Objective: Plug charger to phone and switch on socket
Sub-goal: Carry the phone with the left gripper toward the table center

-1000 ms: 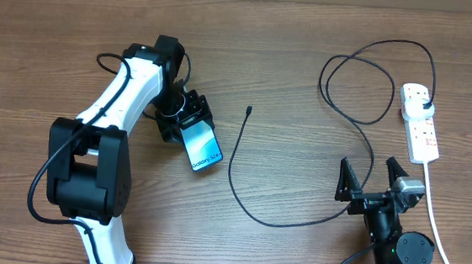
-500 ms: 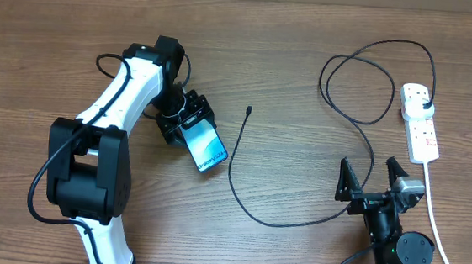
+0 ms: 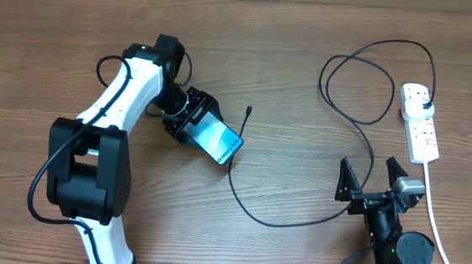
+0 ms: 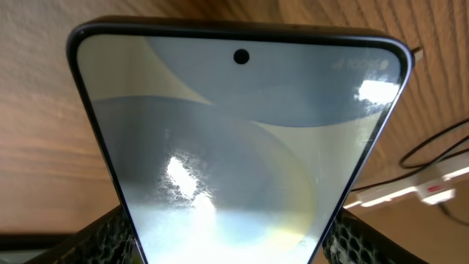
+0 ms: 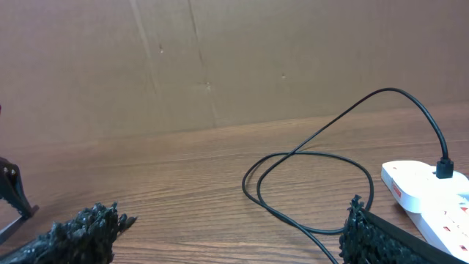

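The overhead camera is looking straight down from afar on the whole surface [image 3: 309, 62], the left wrist camera is peering very close along the phone [image 4: 242, 161] toward the socket [image 4: 410, 187], and the right wrist camera is looking low across the surface, sharing that socket and the looped charger [image 5: 293, 154] with both.

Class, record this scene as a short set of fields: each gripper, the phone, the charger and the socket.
left gripper: shut on phone, its screen lit
right gripper: open, holding nothing
charger: plug sits in socket; connector tip lies free near phone, not inserted
socket: white strip at the right side; switch position too small to tell
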You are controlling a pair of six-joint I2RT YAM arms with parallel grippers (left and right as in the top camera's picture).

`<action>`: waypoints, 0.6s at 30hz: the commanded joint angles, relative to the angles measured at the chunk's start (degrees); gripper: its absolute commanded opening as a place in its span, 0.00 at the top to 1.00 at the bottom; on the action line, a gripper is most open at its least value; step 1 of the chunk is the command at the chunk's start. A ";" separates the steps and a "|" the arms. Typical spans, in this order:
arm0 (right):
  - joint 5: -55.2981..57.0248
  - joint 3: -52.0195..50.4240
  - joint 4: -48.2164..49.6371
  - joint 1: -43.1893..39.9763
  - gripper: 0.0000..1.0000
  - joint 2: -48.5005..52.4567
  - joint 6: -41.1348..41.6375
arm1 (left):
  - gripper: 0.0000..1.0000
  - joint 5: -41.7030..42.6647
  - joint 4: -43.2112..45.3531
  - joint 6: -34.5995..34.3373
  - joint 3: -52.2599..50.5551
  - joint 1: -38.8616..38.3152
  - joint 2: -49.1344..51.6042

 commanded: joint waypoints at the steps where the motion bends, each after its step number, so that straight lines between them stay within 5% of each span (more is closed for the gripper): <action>1: -0.09 -0.61 0.28 -0.35 0.00 -0.52 -0.09 | 0.27 3.67 0.15 -8.13 1.66 -0.35 0.15; 18: -0.15 -0.61 0.26 -0.35 0.00 -0.52 0.02 | 0.32 11.85 3.82 -18.32 1.66 0.02 0.15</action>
